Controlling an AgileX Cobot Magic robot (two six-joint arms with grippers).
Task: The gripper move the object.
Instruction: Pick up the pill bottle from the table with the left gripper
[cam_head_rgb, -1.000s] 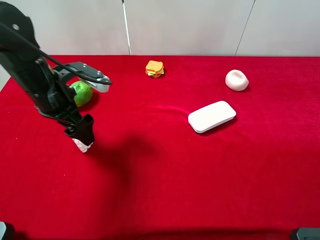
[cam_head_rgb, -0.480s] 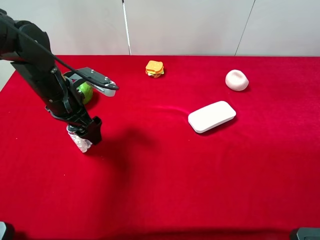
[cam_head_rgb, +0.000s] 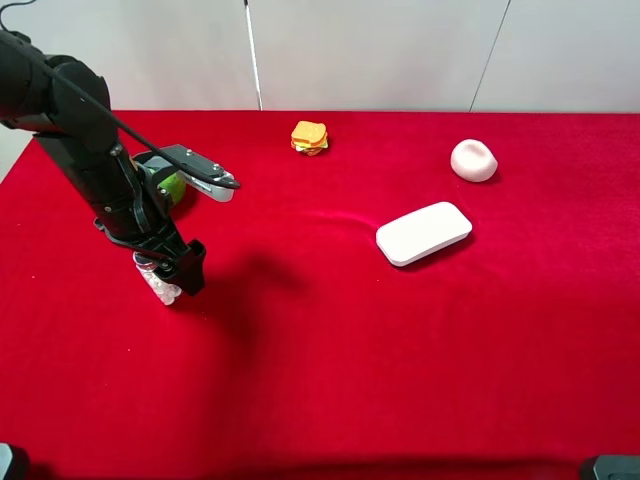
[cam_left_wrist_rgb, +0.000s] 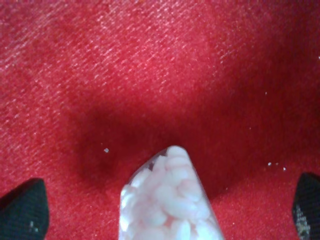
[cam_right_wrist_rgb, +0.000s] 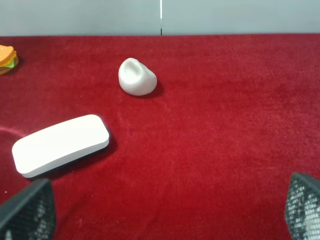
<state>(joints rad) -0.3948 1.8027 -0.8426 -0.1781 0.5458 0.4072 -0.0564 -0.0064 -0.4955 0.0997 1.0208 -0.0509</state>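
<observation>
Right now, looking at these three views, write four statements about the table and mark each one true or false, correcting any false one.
1. The left fingers stand wide apart, one on either side of the bottle. True.
2. The lime lies beside the white case. False: it sits far to the left, partly behind the left arm.
3. The toy burger sits near the table's back edge. True.
4. The right fingers hold the white lump. False: they are open and empty, and the lump lies on the cloth.
</observation>
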